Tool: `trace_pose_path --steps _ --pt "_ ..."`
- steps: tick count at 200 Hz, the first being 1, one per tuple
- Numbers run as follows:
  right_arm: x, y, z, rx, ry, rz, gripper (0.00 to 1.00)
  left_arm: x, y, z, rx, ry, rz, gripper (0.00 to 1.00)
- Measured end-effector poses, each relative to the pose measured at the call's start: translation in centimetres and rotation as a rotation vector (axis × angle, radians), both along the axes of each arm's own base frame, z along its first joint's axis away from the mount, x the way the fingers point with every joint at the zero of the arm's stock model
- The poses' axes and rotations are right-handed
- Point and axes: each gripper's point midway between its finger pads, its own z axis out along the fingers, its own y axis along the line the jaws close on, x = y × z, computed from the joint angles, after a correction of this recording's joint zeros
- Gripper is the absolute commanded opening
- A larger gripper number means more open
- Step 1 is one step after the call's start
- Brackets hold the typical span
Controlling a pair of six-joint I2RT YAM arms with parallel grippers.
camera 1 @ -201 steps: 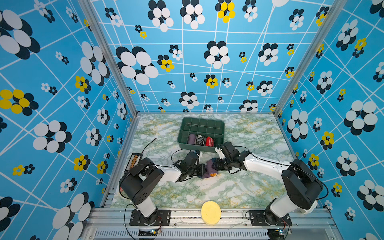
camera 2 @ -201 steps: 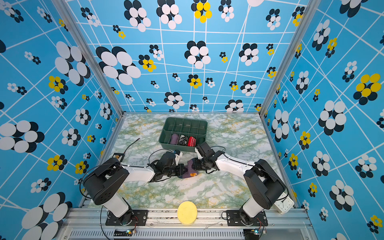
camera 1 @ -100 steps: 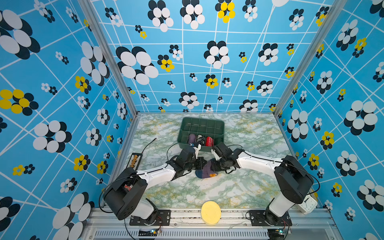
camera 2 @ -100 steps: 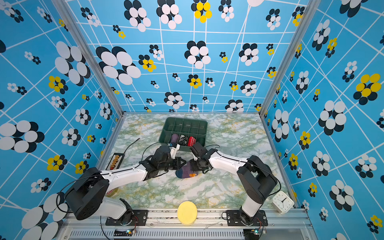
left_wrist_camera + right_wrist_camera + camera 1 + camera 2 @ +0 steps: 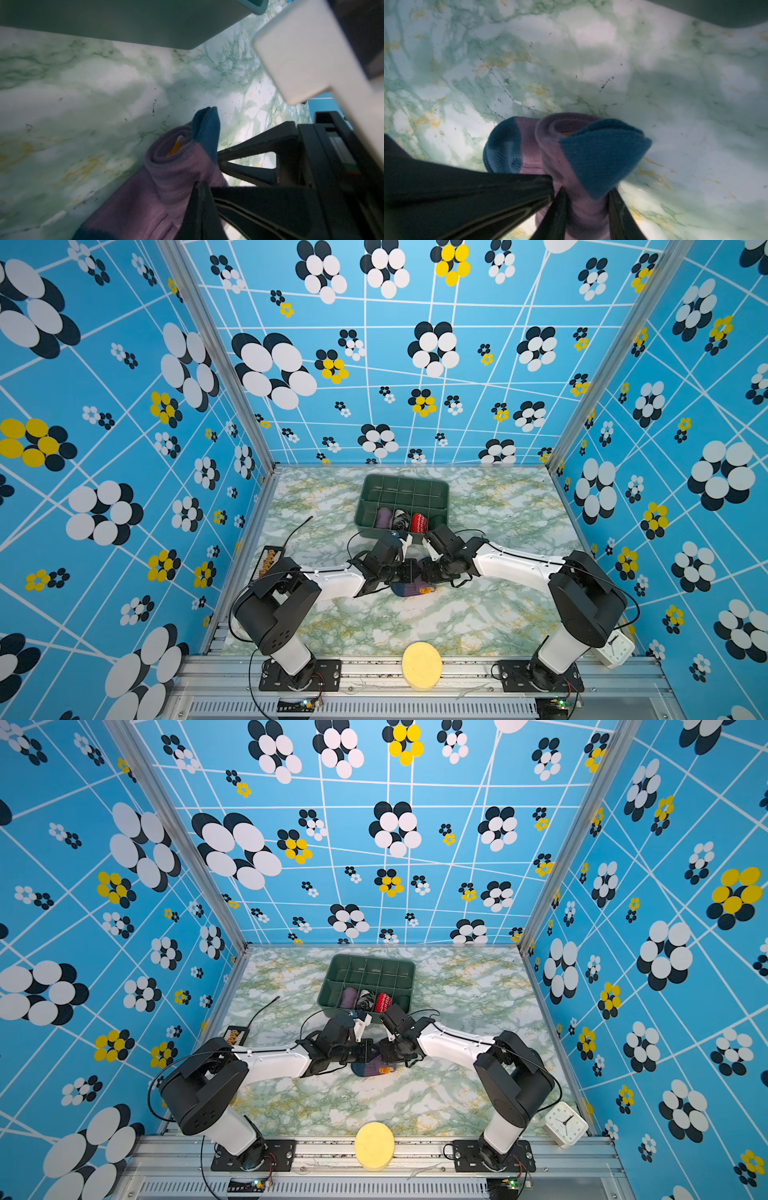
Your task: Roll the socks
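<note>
The socks (image 5: 412, 588) (image 5: 371, 1067) are a purple ribbed roll with dark blue toe and heel and a bit of orange in the core, lying on the marble table in front of the bin. My left gripper (image 5: 406, 574) (image 5: 200, 187) meets the roll from the left. Its jaws are shut, with the tip against the purple fabric (image 5: 166, 178). From the right, my right gripper (image 5: 430, 572) (image 5: 587, 199) is shut on the roll (image 5: 583, 145), one finger on each side. In the right wrist view the left gripper's fingers (image 5: 488, 187) touch the roll beside mine.
The green bin (image 5: 441, 491) stands just behind the grippers. It holds a purple roll (image 5: 383, 517), a black-and-white bundle (image 5: 400, 519) and a red bundle (image 5: 419, 522). A yellow disc (image 5: 422, 664) lies at the front edge. A white clock (image 5: 565, 1125) is front right. A small beaded tray (image 5: 268, 562) sits at the left.
The left arm stretched out low half a second ago and has drawn back up. The socks shifted slightly left between the two grippers. Both grips look the same.
</note>
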Motion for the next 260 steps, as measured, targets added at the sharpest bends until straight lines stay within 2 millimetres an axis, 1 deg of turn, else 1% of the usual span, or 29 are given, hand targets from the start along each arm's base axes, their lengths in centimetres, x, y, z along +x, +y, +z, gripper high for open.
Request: trace_pose_path --steps 40,68,99,125,155,171,187,214,260 --pt "0.0 -0.1 0.0 -0.004 -0.001 0.002 0.37 0.3 -0.2 -0.7 0.018 0.011 -0.002 0.00" --pt "0.0 -0.1 0.1 -0.001 -0.003 0.003 0.38 0.2 -0.2 -1.3 0.032 0.022 -0.004 0.00" --pt "-0.2 -0.1 0.5 0.018 -0.009 0.005 0.45 0.1 -0.2 -1.7 0.039 0.030 -0.006 0.00" --pt "-0.3 -0.3 1.5 0.092 -0.016 -0.018 0.50 0.1 -0.2 -1.8 0.039 0.031 -0.006 0.00" --pt "0.6 -1.7 2.6 0.205 -0.019 -0.103 0.52 0.1 -0.3 -1.8 0.037 0.029 -0.007 0.00" --pt "0.9 -2.3 2.3 0.243 -0.005 -0.143 0.53 0.2 -0.3 -1.9 0.035 0.029 -0.008 0.00" --pt "0.5 -2.5 1.6 0.272 0.021 -0.163 0.53 0.2 -0.4 -1.9 0.029 0.025 -0.009 0.00" --pt "-0.1 -2.2 0.9 0.327 0.059 -0.184 0.53 0.1 -0.5 -2.1 0.007 0.021 -0.016 0.00" --pt "0.4 -1.9 0.5 0.385 0.075 -0.208 0.53 0.2 -0.2 -2.3 -0.029 0.019 -0.016 0.00"
